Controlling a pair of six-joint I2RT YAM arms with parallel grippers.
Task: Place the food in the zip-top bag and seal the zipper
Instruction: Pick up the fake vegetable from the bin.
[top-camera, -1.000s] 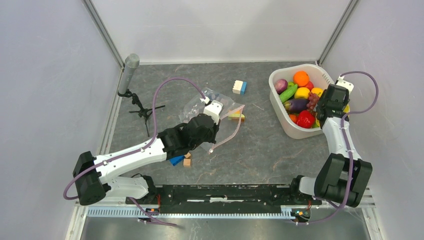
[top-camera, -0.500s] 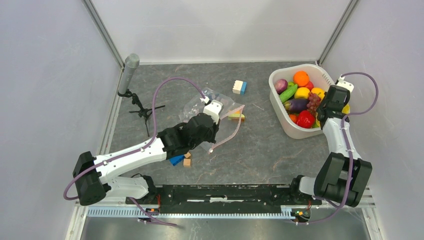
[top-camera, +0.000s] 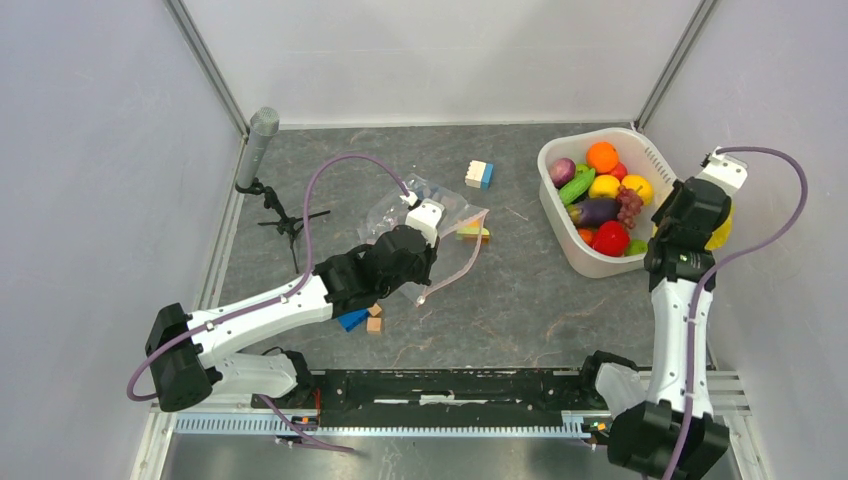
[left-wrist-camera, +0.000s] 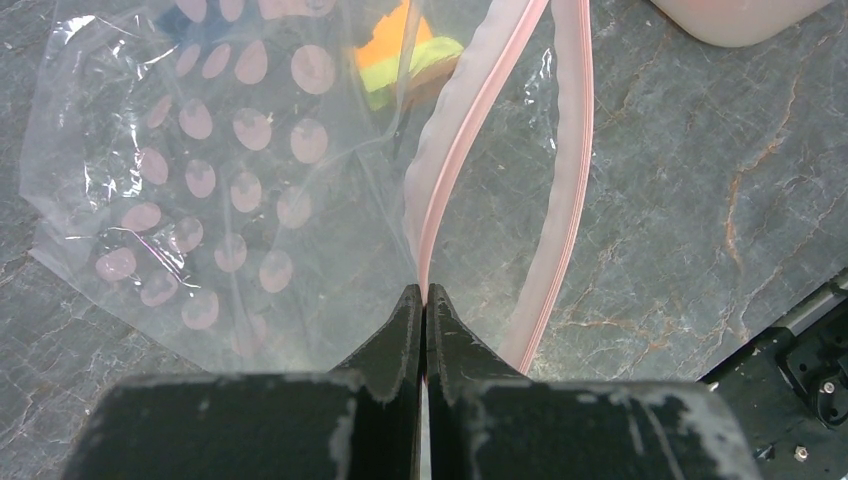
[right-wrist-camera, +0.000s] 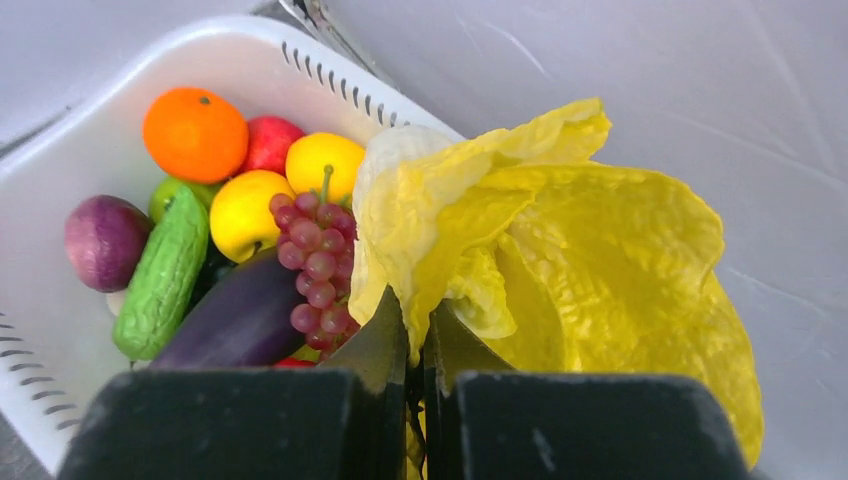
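I am wearing white shells along my left arm (top-camera: 262, 310) and right arm (top-camera: 678, 312), with chunky black housings bulging at every joint. A purple cable (top-camera: 350, 157) is looping off each wrist. My jaws are showing matte black and wedge-shaped, their blocky mounts carrying pale grey scuffs along the top edges.

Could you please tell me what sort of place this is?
Probably a robot-lab recording cell, not a kitchen: plain white panels enclose the grey tabletop, a microphone on a small tripod stands at the left, and the white basket holds toy produce.
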